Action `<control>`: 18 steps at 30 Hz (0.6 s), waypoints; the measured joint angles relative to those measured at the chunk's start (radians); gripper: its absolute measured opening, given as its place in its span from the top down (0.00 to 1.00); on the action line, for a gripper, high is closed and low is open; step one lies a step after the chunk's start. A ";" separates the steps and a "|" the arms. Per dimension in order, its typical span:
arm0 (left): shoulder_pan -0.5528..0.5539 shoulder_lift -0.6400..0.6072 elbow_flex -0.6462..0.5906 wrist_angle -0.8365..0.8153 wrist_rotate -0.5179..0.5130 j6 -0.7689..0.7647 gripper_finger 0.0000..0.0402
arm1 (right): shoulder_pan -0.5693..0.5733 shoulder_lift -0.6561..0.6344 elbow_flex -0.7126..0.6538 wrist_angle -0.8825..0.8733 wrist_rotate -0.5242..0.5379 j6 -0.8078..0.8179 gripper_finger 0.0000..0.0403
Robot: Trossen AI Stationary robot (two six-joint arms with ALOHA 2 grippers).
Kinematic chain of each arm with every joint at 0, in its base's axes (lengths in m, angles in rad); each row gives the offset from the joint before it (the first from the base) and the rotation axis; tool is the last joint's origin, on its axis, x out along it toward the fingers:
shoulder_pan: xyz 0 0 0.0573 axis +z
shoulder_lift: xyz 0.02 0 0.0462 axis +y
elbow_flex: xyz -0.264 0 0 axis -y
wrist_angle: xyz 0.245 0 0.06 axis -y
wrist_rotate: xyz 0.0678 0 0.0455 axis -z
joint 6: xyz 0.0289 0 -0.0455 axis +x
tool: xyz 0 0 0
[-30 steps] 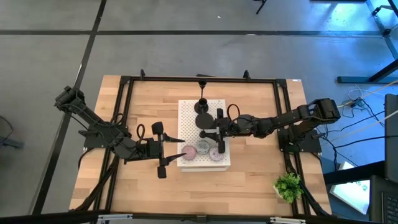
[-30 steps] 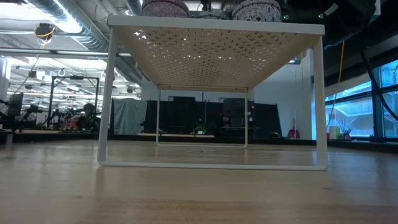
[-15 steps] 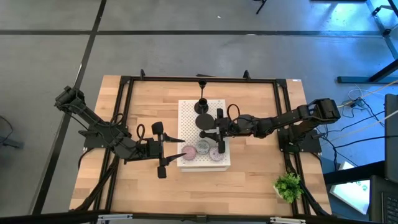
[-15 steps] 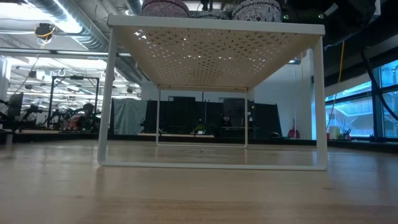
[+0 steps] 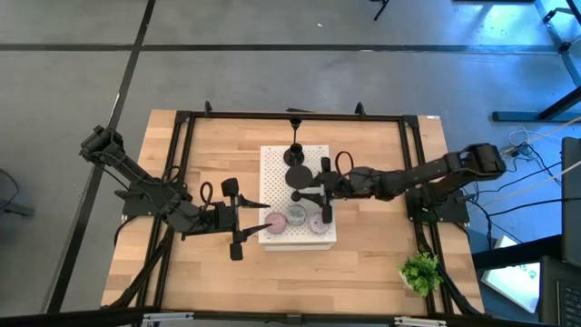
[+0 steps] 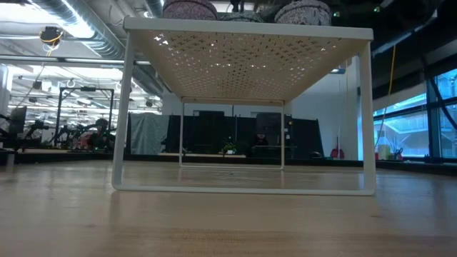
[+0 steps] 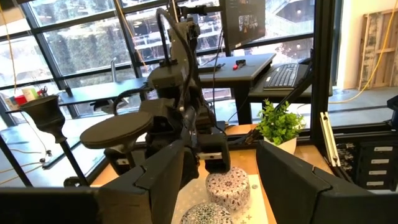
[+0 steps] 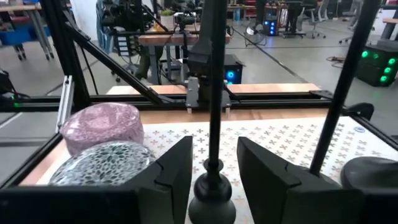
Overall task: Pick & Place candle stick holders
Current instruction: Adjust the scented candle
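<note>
Two arms meet at the white board [image 5: 299, 205] from above: the right gripper [image 5: 309, 194] sits over a black holder [image 5: 300, 195] on it, the left gripper [image 5: 256, 218] just beside its edge, fingers part open and empty. Pucks [image 5: 296, 218] line the board's near edge.

Right wrist view: narrow fingers [image 8: 174, 173] flank the thin black stem [image 8: 212, 81]; whether they pinch it I cannot tell. Such a top-heavy stick could tip, judging by its slim stem, knocking the pink puck [image 8: 102, 125] nearby.

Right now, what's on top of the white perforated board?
On the white board: three pucks, pink, grey and lavender, plus black holders. The right hand covers part of it.
</note>
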 joint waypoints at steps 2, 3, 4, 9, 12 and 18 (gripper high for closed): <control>0.000 0.000 0.000 0.000 0.000 -0.001 0.50 | 0.011 -0.017 -0.001 -0.019 0.017 -0.009 0.68; 0.000 0.000 0.000 0.000 0.000 -0.001 0.50 | 0.015 -0.023 -0.001 -0.019 0.027 -0.013 0.68; 0.000 0.000 0.000 0.000 0.000 -0.001 0.50 | 0.019 -0.028 -0.001 -0.023 0.039 -0.017 0.68; 0.000 0.000 0.000 0.000 0.000 -0.004 0.50 | 0.029 -0.031 -0.001 -0.028 0.047 -0.024 0.68; 0.000 0.000 0.000 0.000 0.000 -0.004 0.50 | 0.029 -0.032 -0.001 -0.028 0.052 -0.024 0.68; 0.000 0.000 0.000 -0.002 0.000 -0.004 0.50 | 0.030 -0.061 0.001 -0.051 0.055 -0.023 0.68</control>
